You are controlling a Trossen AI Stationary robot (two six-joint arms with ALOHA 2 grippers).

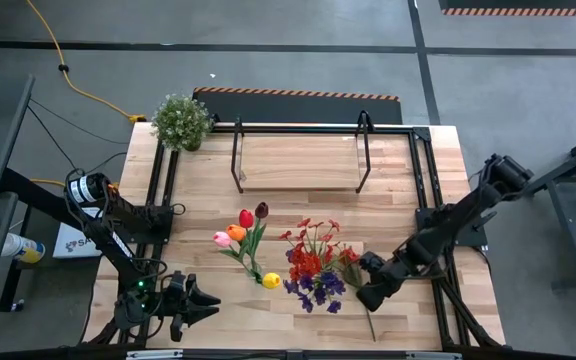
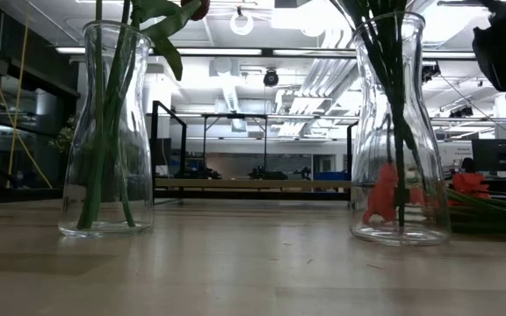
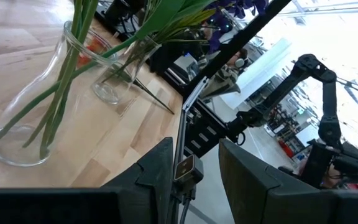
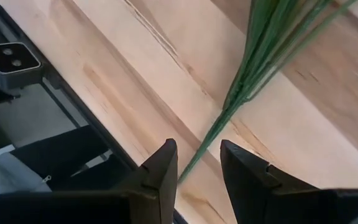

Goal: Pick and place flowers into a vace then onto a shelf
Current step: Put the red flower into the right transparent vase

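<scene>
The two-finger end effector of the right arm (image 1: 368, 296) is hovering low over the near right part of the pale plank counter (image 1: 200, 200). Its dark fingers (image 4: 157, 180) are standing apart, open and clamping nothing. A loose bundle of thin green stems (image 4: 263, 59) is lying flat on the wood. One stem is running into the gap between the fingers, close against one of them. From above, that bundle's long axis is running roughly front to back. Its bare end is pointing at the counter's near edge and its blossom end is pointing toward the shelf.

Two clear glass carafe-shaped vases are standing upright on the counter, apart from each other. One vase (image 2: 106, 132) is holding the red, orange, pink, maroon and yellow tulips (image 1: 246, 228), whose stems are rising nearly vertically and fanning out a little. The other vase (image 2: 400, 132) is carrying the red and purple sprays (image 1: 313, 268), also stem-down.

The left arm's end effector (image 1: 213, 302) is waiting near the front left corner, fingers parted and empty, pointing toward the vases.

The low light-wood shelf on its thin black frame (image 1: 298, 160) is sitting at the far middle of the counter. A bushy green potted plant (image 1: 181, 120) is sitting at the far left corner.
</scene>
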